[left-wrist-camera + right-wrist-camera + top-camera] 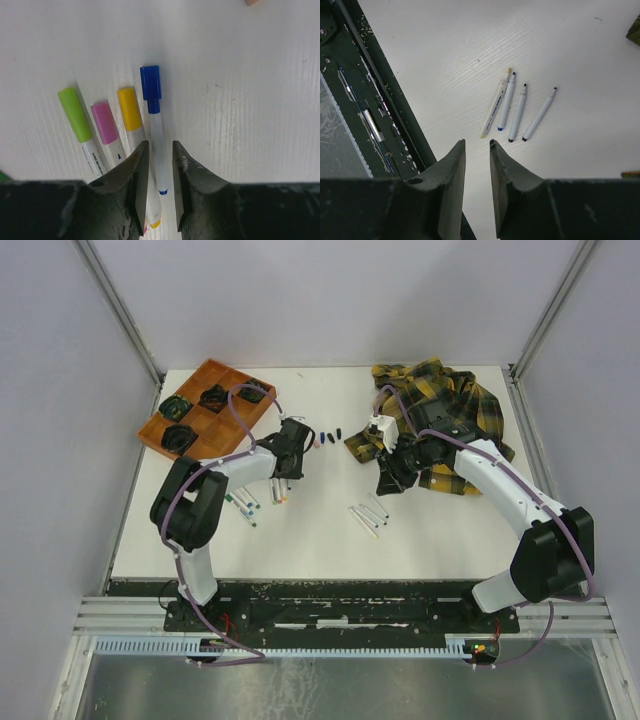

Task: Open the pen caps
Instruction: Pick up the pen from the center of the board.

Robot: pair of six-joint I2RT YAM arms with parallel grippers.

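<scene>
Blue pen cap [150,82] sits on its marker [156,125], left on the surface [445,50]. My left hand [160,150] straddles the barrel, narrowly parted; grip unconfirmed. My right hand [477,147] hangs narrowly parted, empty.

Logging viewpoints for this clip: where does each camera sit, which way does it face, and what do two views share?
Top external: above and behind the bases, looking down on the white table; left arm and right arm both show.
Left wrist: on the left arm, looking down past the left pincer at capped markers.
Right wrist: looking down past the right pincer at four uncapped markers.
Shared: top and right wrist both show those uncapped markers.
</scene>
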